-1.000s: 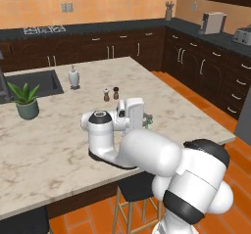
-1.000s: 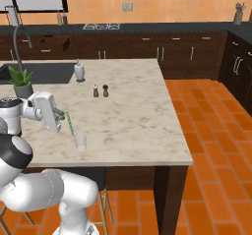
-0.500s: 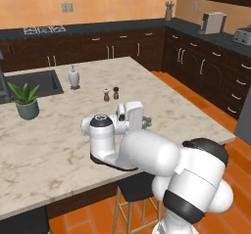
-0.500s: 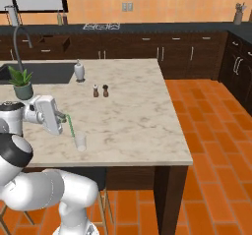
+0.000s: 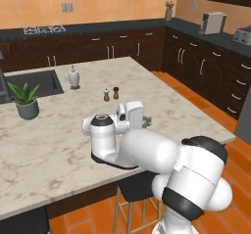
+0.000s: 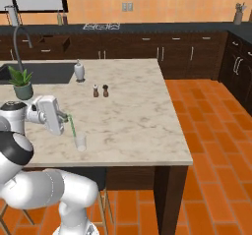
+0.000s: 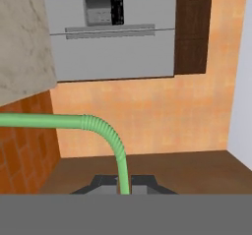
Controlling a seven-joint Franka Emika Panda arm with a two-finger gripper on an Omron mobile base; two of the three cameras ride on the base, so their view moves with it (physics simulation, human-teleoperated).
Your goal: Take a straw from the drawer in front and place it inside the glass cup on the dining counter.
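Right base view: the pincer [image 6: 65,116], at the end of the white arm, hangs over the near left part of the light marbled tabletop [image 6: 133,111] and is closed on the upper end of the straw [image 6: 72,126], a thin green stick that slants down from the fingers into the glass cup [image 6: 80,141]; the cup stands upright near the front edge. Two small shakers [image 6: 100,90] stand side by side farther back, a white soap bottle [image 6: 78,71] and a potted plant [image 6: 22,83] lie toward the sink side. Hand view: the straw [image 7: 106,133] rises between the fingertips, bends at its ribbed joint and runs left. Left base view: the arm's thick white link [image 5: 132,116] hides the cup
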